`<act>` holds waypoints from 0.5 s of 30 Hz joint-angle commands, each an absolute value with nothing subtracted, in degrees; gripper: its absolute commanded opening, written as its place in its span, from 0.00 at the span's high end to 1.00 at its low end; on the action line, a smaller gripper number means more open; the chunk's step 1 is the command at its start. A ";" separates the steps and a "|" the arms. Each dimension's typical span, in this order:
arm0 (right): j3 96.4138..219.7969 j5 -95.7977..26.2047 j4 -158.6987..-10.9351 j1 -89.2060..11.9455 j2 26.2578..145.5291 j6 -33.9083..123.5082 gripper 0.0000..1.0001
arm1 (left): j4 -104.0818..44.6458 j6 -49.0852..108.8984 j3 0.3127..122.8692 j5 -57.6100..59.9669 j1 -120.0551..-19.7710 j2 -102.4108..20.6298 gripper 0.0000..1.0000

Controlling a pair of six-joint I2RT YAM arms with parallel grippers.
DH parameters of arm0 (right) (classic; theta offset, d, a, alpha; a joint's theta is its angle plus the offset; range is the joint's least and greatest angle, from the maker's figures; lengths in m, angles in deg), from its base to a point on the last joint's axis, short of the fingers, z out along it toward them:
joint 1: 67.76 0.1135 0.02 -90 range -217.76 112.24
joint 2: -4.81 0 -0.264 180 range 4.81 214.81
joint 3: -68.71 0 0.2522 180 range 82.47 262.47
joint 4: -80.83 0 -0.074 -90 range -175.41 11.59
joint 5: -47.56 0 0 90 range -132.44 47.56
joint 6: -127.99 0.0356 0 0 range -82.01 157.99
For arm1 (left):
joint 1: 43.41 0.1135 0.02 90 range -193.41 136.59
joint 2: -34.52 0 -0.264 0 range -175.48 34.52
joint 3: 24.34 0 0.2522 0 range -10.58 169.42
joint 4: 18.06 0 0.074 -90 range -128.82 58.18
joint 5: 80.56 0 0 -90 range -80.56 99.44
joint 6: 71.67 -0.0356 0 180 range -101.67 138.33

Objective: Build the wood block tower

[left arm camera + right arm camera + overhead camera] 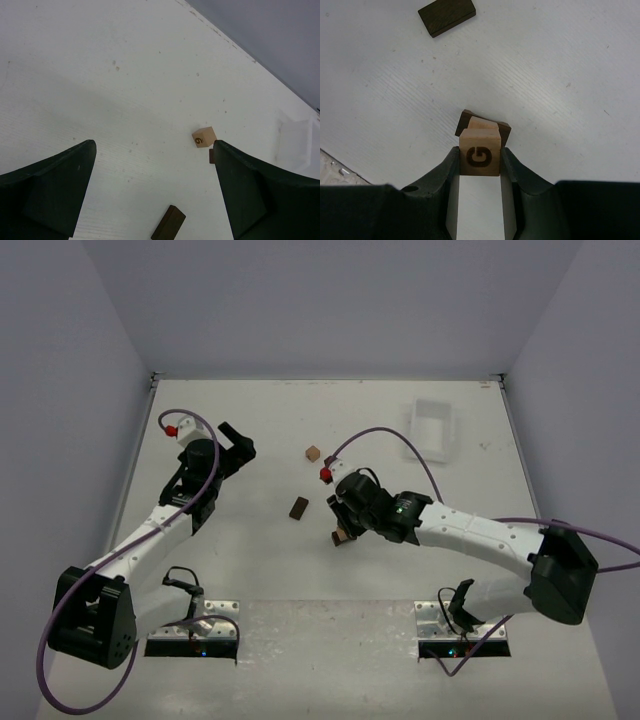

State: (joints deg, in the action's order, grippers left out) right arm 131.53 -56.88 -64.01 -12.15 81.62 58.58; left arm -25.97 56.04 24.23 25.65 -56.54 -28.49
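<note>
Right tool clamps tan G block over a dark block. Left tool stands spread. Dark slab lies apart, mid-tabletop.

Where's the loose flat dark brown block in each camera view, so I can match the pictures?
Top view: the flat dark block lies near the centre, left of the right gripper.
Left wrist view: bottom edge, between the fingers of the open left gripper.
Right wrist view: top left corner, beyond the lettered cube that gripper holds.
Shared landmark: the numbered tan cube, just beyond the block in top and left wrist views; not in the right wrist view.
</note>
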 commanded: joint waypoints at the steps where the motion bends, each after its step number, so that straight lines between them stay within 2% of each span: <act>1: 131.67 -59.22 -67.87 -11.47 83.00 59.16 0.85 | -22.98 55.51 24.62 25.31 -56.46 -28.41 0.00; 15: 132.08 -58.92 -67.09 -11.33 85.06 59.26 0.84 | -23.12 55.15 24.93 24.95 -56.42 -28.85 0.00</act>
